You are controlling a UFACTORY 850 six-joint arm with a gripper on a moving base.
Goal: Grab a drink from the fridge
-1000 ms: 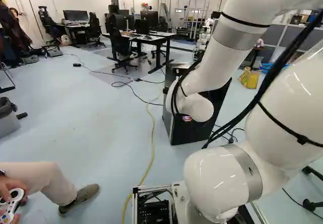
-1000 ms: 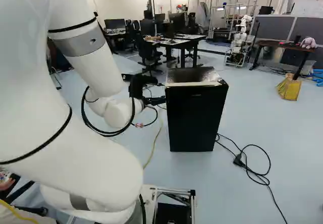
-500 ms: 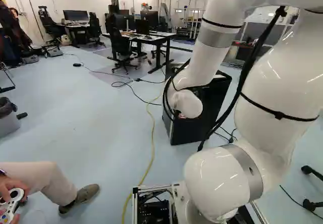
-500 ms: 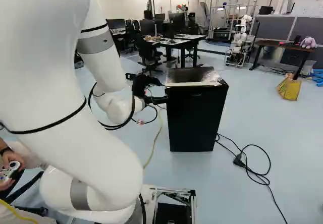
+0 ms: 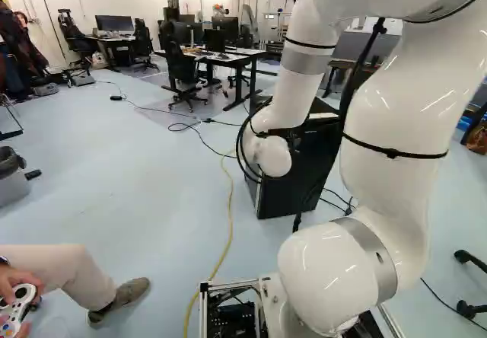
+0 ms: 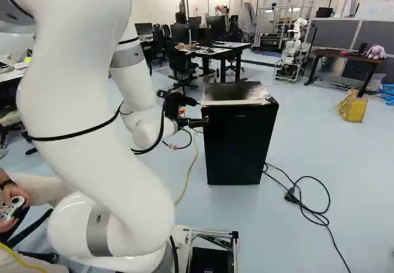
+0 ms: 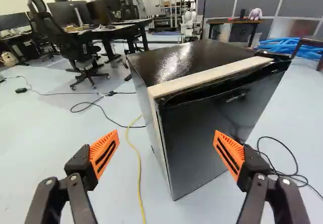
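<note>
In the right base view my gripper (image 6: 201, 112) is at the left side of the small black fridge (image 6: 239, 144), close to its upper front corner. The wrist view shows the gripper (image 7: 166, 150) open, with nothing gripped between its orange pads. Ahead of the fingers stands the fridge (image 7: 212, 138), its front door closed; the door's near side edge lies between the two fingers' directions, and one finger overlaps the door face. Whether a finger touches it, I cannot tell. My wrist partly covers the fridge (image 5: 312, 174) in the left base view. No drink is visible.
A yellow cable (image 7: 137, 168) runs along the floor beside the fridge, and black cables (image 6: 298, 199) lie on its other side. Desks (image 6: 215, 50) and chairs stand behind. Another robot (image 6: 294, 45) is farther back. A seated person's leg (image 5: 68, 273) is at the left base view's left.
The arm has swung and its wrist has shifted left in the left base view; in the right base view the gripper has moved slightly right and turned. Base and fridge have stayed put.
</note>
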